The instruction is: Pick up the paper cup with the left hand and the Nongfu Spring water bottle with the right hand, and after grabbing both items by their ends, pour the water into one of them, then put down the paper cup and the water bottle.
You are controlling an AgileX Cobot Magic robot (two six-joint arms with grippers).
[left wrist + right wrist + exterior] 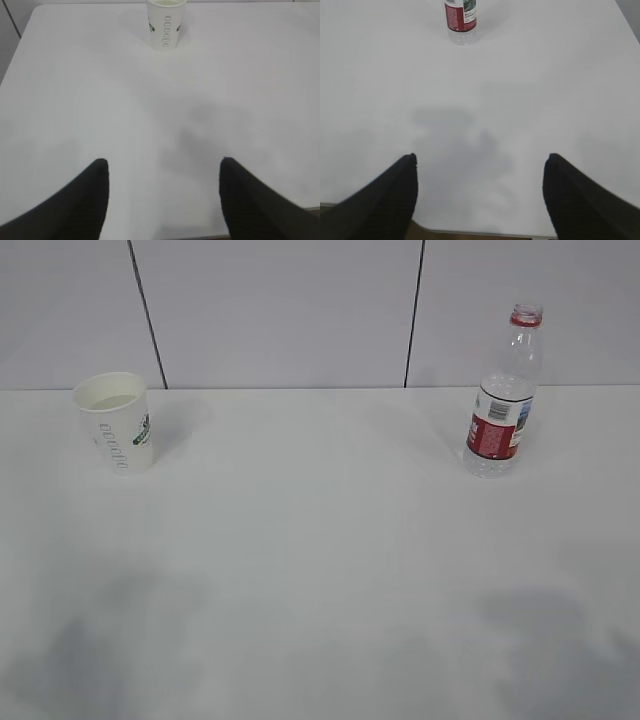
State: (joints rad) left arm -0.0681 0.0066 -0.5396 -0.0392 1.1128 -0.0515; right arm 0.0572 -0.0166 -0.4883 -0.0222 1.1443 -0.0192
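The white paper cup [116, 422] with green lettering stands upright at the back left of the table; the left wrist view shows the cup [166, 23] far ahead, at the top edge. The uncapped Nongfu Spring water bottle [504, 393], clear with a red-and-white label, stands upright at the back right; only the lower part of the bottle [461, 21] shows in the right wrist view. My left gripper [164, 165] is open and empty above the table's near edge. My right gripper [480, 162] is likewise open and empty. Neither arm appears in the exterior view. Water cannot be made out.
The white table [320, 560] runs from the near edge to a panelled white wall [280, 310] behind the cup and bottle. Soft arm shadows lie at the front left and front right of the tabletop.
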